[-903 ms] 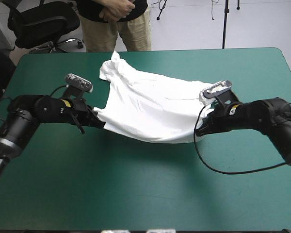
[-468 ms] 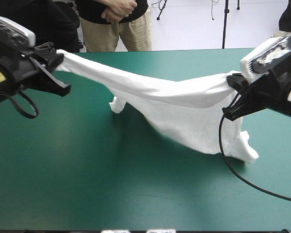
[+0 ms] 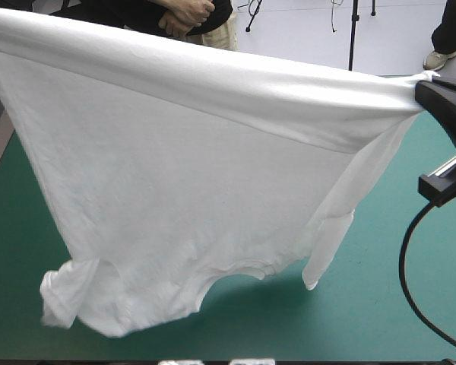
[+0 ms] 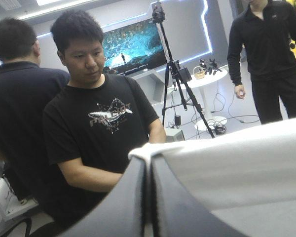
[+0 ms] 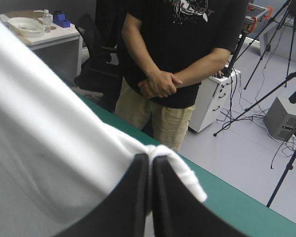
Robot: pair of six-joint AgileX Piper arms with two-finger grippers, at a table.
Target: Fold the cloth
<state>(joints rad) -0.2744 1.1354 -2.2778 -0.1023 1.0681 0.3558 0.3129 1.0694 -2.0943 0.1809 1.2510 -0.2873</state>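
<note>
The white T-shirt [image 3: 190, 175] hangs spread in the air above the table, its upper edge stretched taut from side to side. A sleeve and the neck opening dangle at the low end near the table's front. My right gripper [image 3: 424, 87] holds the right corner at the picture's right edge. In the right wrist view the right gripper [image 5: 150, 159] is shut on a pinched fold of the T-shirt [image 5: 39, 138]. In the left wrist view the left gripper [image 4: 149, 159] is shut on the other corner of the T-shirt [image 4: 237, 168]. The left gripper is outside the high view.
The teal-green cover [image 3: 365, 304] shows below and to the right of the hanging shirt. Ahead of the right gripper, the right wrist view shows the table's far edge [image 5: 227, 190].
Both grippers have risen and moved apart with the T-shirt. It lay on the table earlier, then trailed half lifted, and now hangs spread out in the air.
</note>
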